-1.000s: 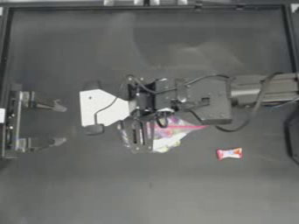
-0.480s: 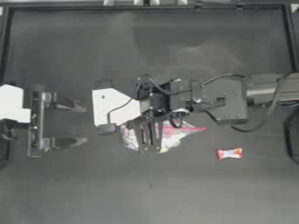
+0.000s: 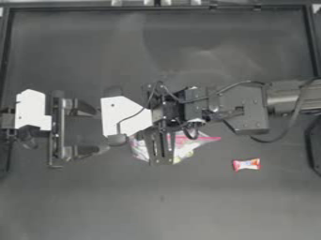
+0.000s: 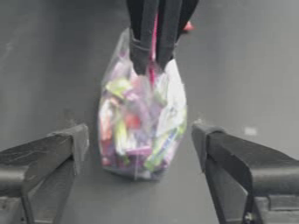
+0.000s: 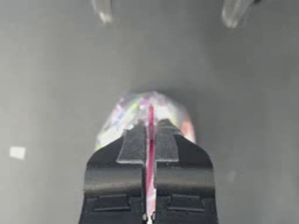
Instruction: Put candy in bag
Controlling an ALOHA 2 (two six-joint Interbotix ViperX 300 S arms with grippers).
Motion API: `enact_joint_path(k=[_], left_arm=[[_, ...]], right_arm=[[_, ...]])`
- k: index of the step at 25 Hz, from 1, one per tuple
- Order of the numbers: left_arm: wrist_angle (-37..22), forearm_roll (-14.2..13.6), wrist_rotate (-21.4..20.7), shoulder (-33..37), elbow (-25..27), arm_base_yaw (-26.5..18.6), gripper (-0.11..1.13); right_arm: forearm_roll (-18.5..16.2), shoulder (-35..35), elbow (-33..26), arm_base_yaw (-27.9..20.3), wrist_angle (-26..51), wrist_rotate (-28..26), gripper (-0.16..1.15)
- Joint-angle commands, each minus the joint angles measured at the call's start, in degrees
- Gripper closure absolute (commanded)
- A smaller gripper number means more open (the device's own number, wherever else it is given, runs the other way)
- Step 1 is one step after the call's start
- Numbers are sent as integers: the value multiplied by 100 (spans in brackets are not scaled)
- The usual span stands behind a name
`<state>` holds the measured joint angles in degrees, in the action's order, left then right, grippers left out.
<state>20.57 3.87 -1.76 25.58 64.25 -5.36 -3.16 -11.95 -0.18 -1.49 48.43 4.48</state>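
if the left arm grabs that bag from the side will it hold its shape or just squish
Probably squish: the bag is thin clear film bulging with loose sweets. It likely sags, since the right end effector pinches only its pink seal. The open left end effector may find the film slippery.

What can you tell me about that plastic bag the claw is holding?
The bag is clear, soft plastic, stuffed with colourful sweets that show through. A pink-red seal strip runs along its edge, and the right gripper is shut on that strip, holding the bag up so its bulging bottom seems just to touch the dark table. It sits near the table's middle. The left gripper, open, faces it from the side without touching. The candy lies apart.
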Motion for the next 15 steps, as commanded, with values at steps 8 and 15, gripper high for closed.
enact_joint_path(k=[8,15], left_arm=[[694,26,-18,-782,-448,70,2],[1020,44,-18,-1178,-633,123,6]], right_arm=[[-9,431,176,9,-290,-26,93],[0,431,193,18,-299,-26,93]])
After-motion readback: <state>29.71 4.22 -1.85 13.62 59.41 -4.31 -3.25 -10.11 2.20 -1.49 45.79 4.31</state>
